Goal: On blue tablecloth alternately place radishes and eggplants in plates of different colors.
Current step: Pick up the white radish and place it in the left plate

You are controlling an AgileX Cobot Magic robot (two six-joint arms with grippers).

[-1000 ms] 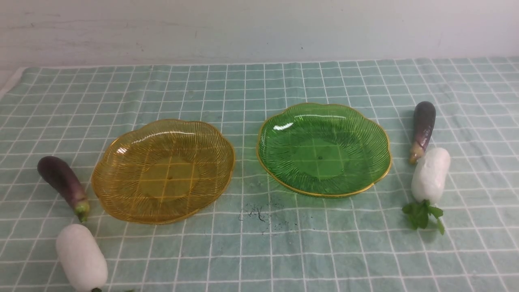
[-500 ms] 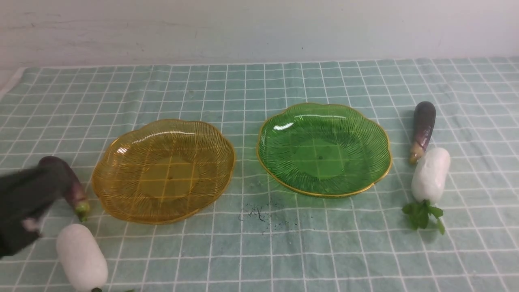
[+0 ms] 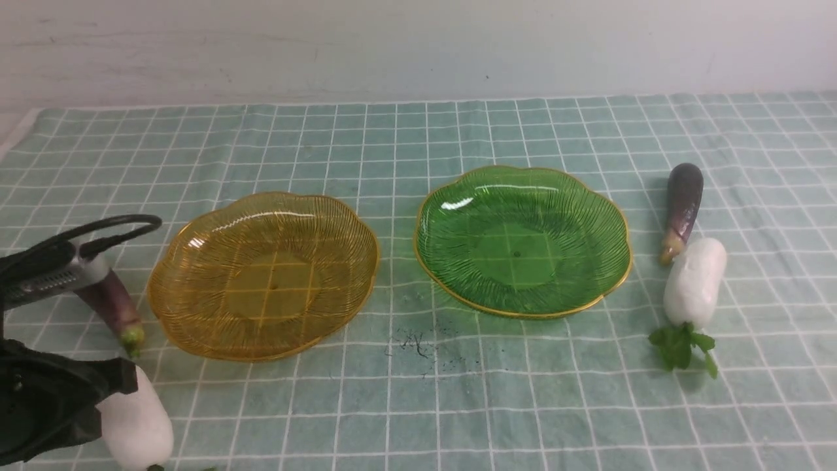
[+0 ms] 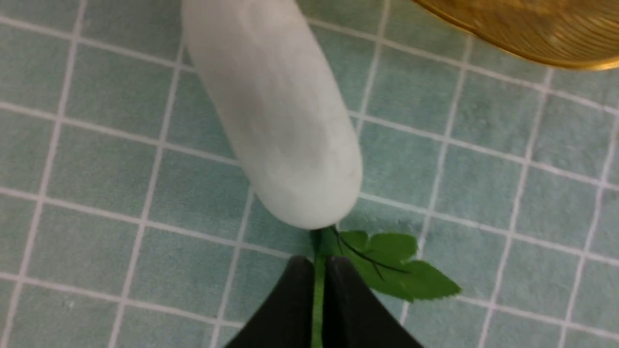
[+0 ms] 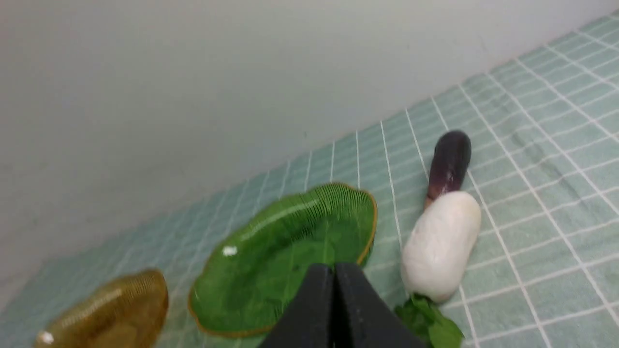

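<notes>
On the blue tablecloth (image 3: 418, 137) lie an amber plate (image 3: 265, 281) and a green plate (image 3: 520, 242), both with nothing in them. A dark eggplant (image 3: 111, 304) and a white radish (image 3: 140, 418) lie left of the amber plate. Another eggplant (image 3: 682, 203) and radish (image 3: 695, 281) lie right of the green plate. My left arm (image 3: 46, 405) covers part of the front-left radish. In the left wrist view the left gripper (image 4: 319, 263) is shut just over the leafy end of that radish (image 4: 275, 111). The right gripper (image 5: 333, 268) is shut, held well up and away from the green plate (image 5: 290, 246).
A small dark smudge (image 3: 418, 343) marks the cloth in front of the two plates. A pale wall (image 3: 418, 46) runs along the far edge of the cloth. The right arm does not show in the front view.
My left arm has come in from the left edge, passed over the left eggplant and now partly covers the front-left radish. Plates and vegetables have not moved.
</notes>
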